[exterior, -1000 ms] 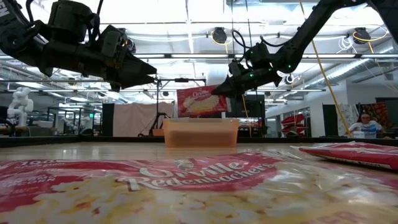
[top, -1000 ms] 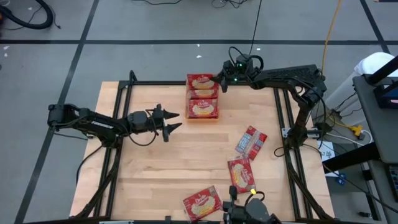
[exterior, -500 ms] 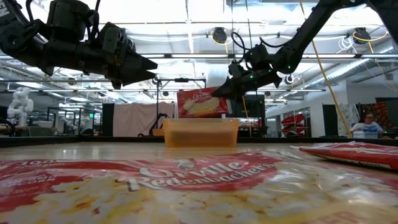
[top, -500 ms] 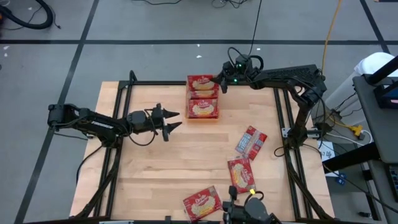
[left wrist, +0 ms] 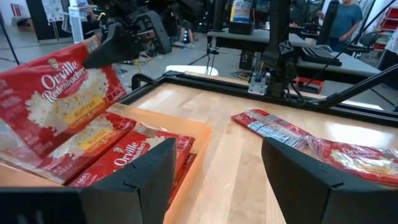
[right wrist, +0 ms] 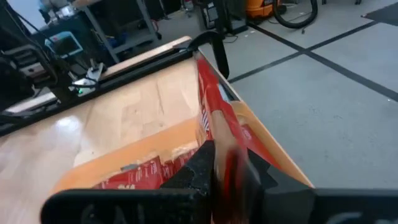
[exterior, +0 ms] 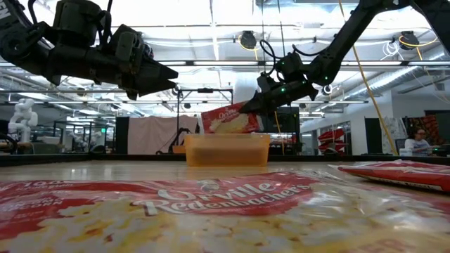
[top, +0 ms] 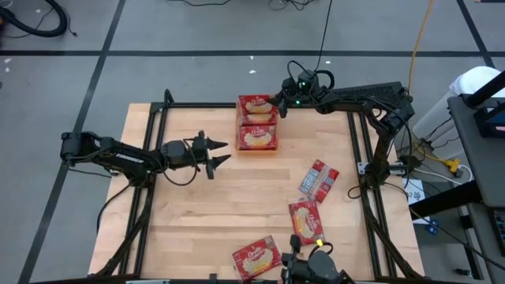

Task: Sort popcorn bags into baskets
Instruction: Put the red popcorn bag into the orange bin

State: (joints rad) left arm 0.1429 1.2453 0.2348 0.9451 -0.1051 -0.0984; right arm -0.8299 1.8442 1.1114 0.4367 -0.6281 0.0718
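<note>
The orange basket (top: 257,147) (exterior: 227,150) stands near the table's far edge with red popcorn bags (left wrist: 127,163) lying flat in it. My right gripper (top: 278,105) (exterior: 254,105) is at the basket's far right corner, nearly shut on one more popcorn bag (top: 256,105) (exterior: 227,120) (left wrist: 59,106), which hangs tilted over the basket's far half. My left gripper (top: 218,152) (exterior: 171,73) hovers open above the table, left of the basket, touching nothing. Three bags lie flat on the table: one (top: 319,180) showing its whitish back, a second (top: 306,221), and a third (top: 256,257) at the near edge. My right gripper pinches the held bag's right-hand edge (right wrist: 210,135) between its two fingers, coming in roughly level from the table's right. The bag is tilted, its free end lower, above the basket's far half. Whether its lower edge (left wrist: 37,163) rests on the bags below, I cannot tell.
A black frame rail (top: 237,104) runs around the table just beyond the basket. Bare wood (top: 197,213) lies between my left gripper and the near edge. A bag fills the low view's foreground (exterior: 176,204). A person (exterior: 419,142) sits in the room beyond.
My right gripper has sunk a little toward the basket while starting to open. The held bag has come down with it and tipped, its free end dropping toward the basket's rim.
</note>
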